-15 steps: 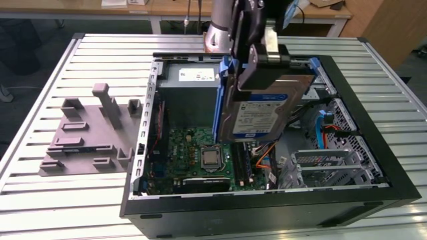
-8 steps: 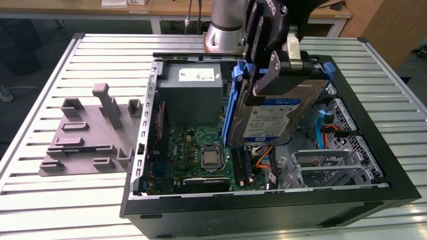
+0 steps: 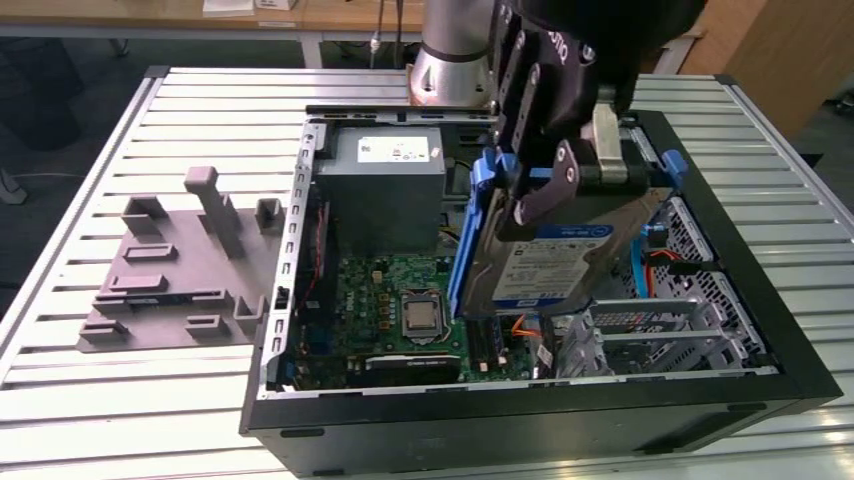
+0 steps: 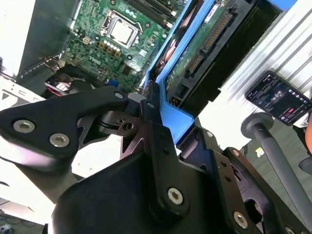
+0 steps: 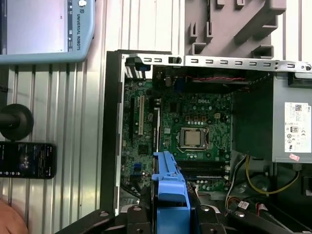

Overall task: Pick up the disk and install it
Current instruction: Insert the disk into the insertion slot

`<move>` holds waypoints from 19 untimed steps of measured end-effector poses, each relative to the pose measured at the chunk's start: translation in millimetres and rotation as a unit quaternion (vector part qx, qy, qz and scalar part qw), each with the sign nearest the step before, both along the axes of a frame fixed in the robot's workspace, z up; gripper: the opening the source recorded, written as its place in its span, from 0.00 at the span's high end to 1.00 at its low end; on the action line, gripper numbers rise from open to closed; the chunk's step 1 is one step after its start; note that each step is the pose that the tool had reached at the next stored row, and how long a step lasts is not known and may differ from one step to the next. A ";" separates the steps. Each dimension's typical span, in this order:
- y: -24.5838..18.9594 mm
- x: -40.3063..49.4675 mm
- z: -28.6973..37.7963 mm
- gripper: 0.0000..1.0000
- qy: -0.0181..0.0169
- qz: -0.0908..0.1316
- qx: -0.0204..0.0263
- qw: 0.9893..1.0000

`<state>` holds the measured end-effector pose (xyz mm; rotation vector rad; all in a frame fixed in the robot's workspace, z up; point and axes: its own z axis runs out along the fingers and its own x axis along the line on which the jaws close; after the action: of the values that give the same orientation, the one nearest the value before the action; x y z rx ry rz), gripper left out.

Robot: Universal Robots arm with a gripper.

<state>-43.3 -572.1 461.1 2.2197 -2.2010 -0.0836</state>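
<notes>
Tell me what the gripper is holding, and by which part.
The gripper holds the disk, clamped at the upper end of its blue frame. The disk hangs tilted over the open computer case.

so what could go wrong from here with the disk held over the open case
1. The gripper holds the disk tilted above the motherboard; if it slips, it could drop onto the board's parts.
2. Orange cables lie beside the drive bay; the disk might snag them if it goes in that way.
3. Tilted as it is, the disk may jam against the bay's metal edge.
</notes>
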 end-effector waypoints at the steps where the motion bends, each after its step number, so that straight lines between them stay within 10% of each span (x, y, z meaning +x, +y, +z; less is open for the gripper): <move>1: -1.6 1.7 -0.2 0.64 0.000 0.000 0.000 1.000; 8: -7.6 23.0 -0.9 0.64 0.000 0.000 0.000 1.000; 19: -7.8 23.9 -0.9 0.64 0.000 0.000 0.000 1.000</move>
<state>-19.4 -579.9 460.2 2.2197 -2.2010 -0.0836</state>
